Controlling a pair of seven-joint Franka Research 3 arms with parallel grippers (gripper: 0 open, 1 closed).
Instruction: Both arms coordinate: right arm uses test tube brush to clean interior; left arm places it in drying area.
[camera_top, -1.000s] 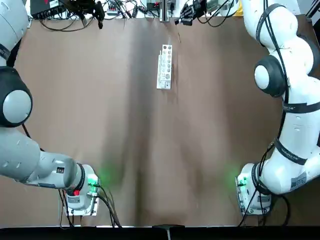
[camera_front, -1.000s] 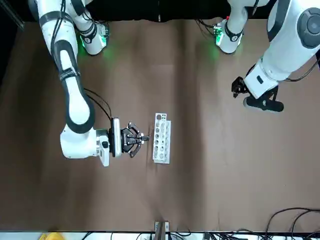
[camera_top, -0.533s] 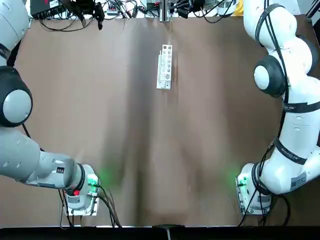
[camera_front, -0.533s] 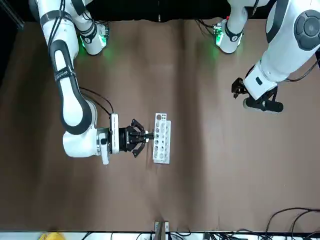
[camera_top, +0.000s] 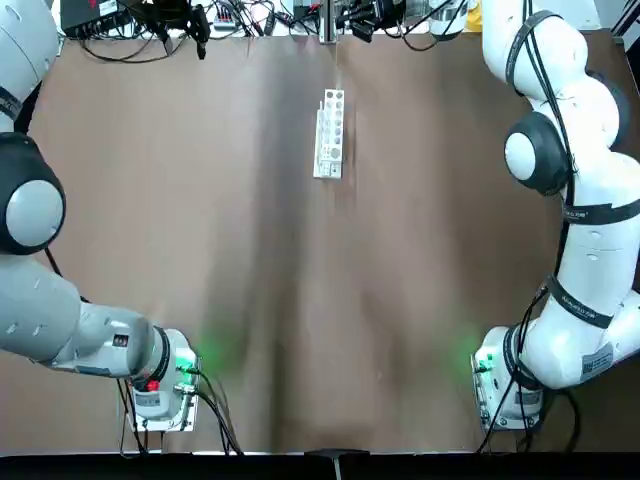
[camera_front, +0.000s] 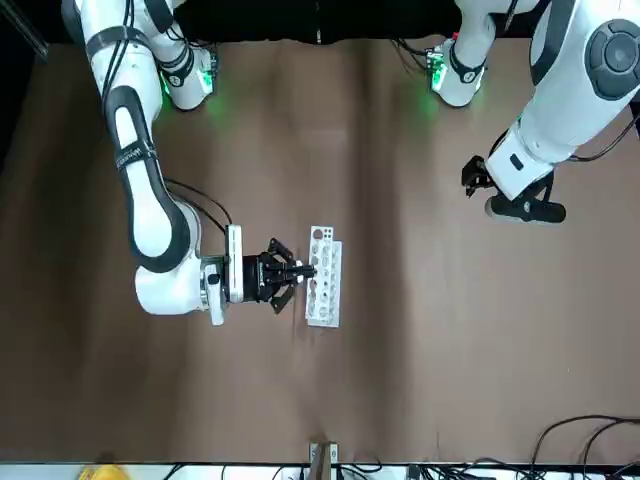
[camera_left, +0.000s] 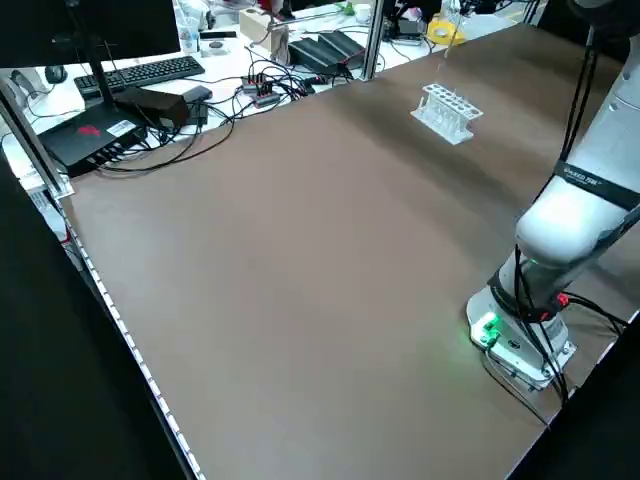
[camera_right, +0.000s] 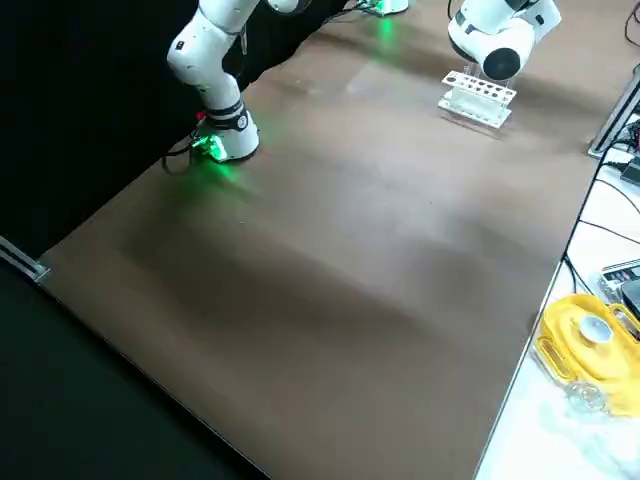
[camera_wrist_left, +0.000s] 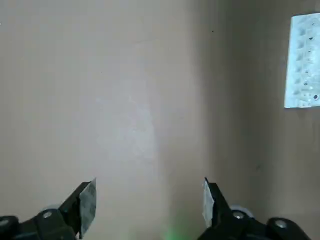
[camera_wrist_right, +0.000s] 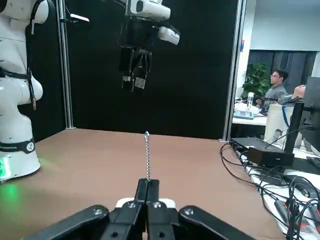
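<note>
One right tool (camera_wrist_right: 148, 182) raised, pinching the test tube brush (camera_wrist_right: 148, 156), left tool (camera_wrist_left: 151, 204) spread above the table (camera_top: 420, 250), white rack (camera_top: 329, 135) standing lower.

We take this for a robotics lab: two jointed robot arms (camera_top: 580, 200) flank a brown desk (camera_top: 400, 300), with a test tube rack (camera_top: 329, 134), a keyboard (camera_left: 150, 73), tangled cables (camera_left: 240, 100) and black curtains (camera_wrist_right: 190, 75) around.

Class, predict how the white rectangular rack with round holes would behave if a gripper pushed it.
The white perforated rack would probably slide stiffly, since its plates look rigid. Its open, thin-walled build suggests it is light, and its flat base should resist rolling.
</note>
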